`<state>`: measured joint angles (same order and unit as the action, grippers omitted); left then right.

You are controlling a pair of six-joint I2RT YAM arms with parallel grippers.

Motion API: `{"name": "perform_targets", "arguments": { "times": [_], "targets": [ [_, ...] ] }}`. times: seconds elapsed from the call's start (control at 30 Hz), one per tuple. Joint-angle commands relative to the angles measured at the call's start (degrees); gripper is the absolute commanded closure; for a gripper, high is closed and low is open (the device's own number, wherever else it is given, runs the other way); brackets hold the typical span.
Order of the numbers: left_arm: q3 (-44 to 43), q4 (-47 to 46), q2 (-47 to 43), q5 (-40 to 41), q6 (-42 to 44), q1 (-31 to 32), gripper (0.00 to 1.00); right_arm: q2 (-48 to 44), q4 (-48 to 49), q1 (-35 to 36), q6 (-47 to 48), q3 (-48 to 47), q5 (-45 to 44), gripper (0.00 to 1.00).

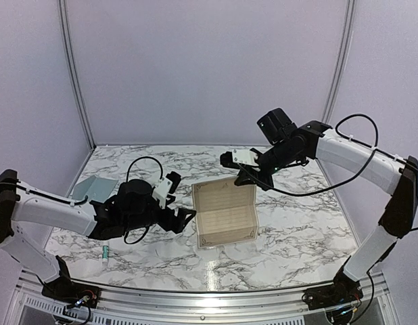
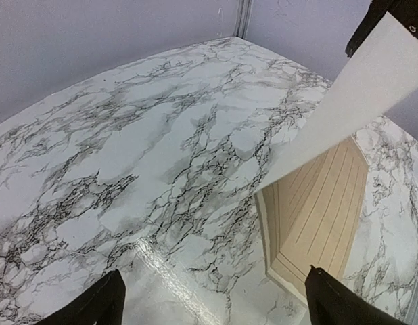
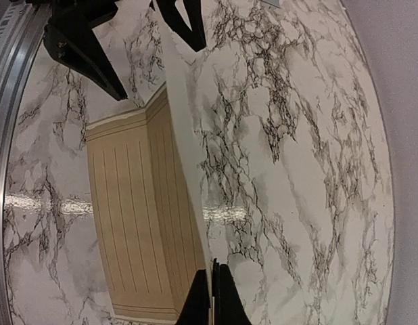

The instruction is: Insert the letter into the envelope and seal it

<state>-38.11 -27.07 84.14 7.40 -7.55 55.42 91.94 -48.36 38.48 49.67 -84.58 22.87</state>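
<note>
The marble-patterned desk (image 1: 297, 230) fills the lower half of the top view, with pale walls behind it. The two white arms come in from the lower left and lower right corners of that frame.

The letter (image 1: 226, 213), a tan lined sheet, sits at the centre of the frame, its near half flat on the desk and its far half folded up along a crease. The right gripper (image 1: 251, 177), just right of centre and above the sheet, has its fingers (image 3: 212, 298) clenched on the letter's raised far edge; the right wrist view shows them pinched tight on the thin edge at the bottom of the frame.

The left gripper (image 1: 187, 215) lies left of centre, just beside the letter's left edge, its fingers (image 2: 94, 305) spread wide and released, holding nothing; in the left wrist view both dark tips stand in the bottom corners.

The envelope (image 1: 94, 188), grey-blue, lies at the left edge of the desk, partly behind the left arm, well apart from the letter.

A small white-green tube (image 1: 105, 254) rests at lower left
</note>
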Motion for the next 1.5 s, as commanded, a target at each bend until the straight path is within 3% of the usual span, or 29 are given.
{"name": "perform_targets", "arguments": {
  "times": [0.0,0.23,0.37,0.47,0.5,0.57,0.67,0.77,0.83,0.97,1.27,1.47],
  "targets": [
    [2.79,-6.02,-2.13,0.62,-11.82,-1.69,0.01,-0.69,-0.85,0.34,-1.48,-3.70,0.32,1.00],
    [7.05,-7.57,-5.34,5.26,-11.63,-3.07,0.01,-1.84,-1.04,-0.41,-2.23,-4.17,0.21,1.00],
    [6.97,-8.27,-6.10,3.87,-11.28,-3.56,0.01,-2.52,-1.29,-1.10,-2.90,-5.05,1.06,1.00],
    [7.47,-5.95,-5.82,19.36,-18.44,-4.85,0.01,-3.02,-1.34,-2.14,-3.61,-6.23,2.20,1.00],
    [7.65,-5.67,-5.41,18.98,-19.27,-6.32,0.01,-3.14,-1.32,-2.52,-3.80,-6.62,2.50,1.00],
    [7.75,-6.45,-4.65,15.11,-19.68,-9.04,0.01,-3.32,-1.38,-3.30,-4.21,-7.21,3.30,1.00],
    [9.61,-17.75,-3.35,5.69,-17.39,-11.92,0.03,-3.52,-1.08,-4.44,-4.69,-7.20,4.61,1.00],
    [12.79,-35.83,-1.33,-5.67,-17.04,-12.79,0.23,-3.48,-0.10,-5.68,-5.44,-6.12,6.14,1.00],
    [10.02,-36.33,1.21,-15.39,-15.33,-12.79,0.33,-3.44,0.63,-6.47,-5.74,-5.18,6.78,1.00],
    [6.39,-39.21,8.63,-27.90,-19.31,-12.56,0.32,-3.76,1.94,-7.51,-6.58,-3.53,8.32,1.00],
    [2.11,-57.76,24.63,-37.68,-30.36,-11.22,0.34,-4.14,2.92,-8.07,-6.85,-1.60,9.48,1.00],
    [-0.97,-59.85,28.98,-39.42,-33.16,-10.18,0.43,-4.13,3.01,-8.07,-7.04,-1.15,9.38,1.00]
  ]
}}
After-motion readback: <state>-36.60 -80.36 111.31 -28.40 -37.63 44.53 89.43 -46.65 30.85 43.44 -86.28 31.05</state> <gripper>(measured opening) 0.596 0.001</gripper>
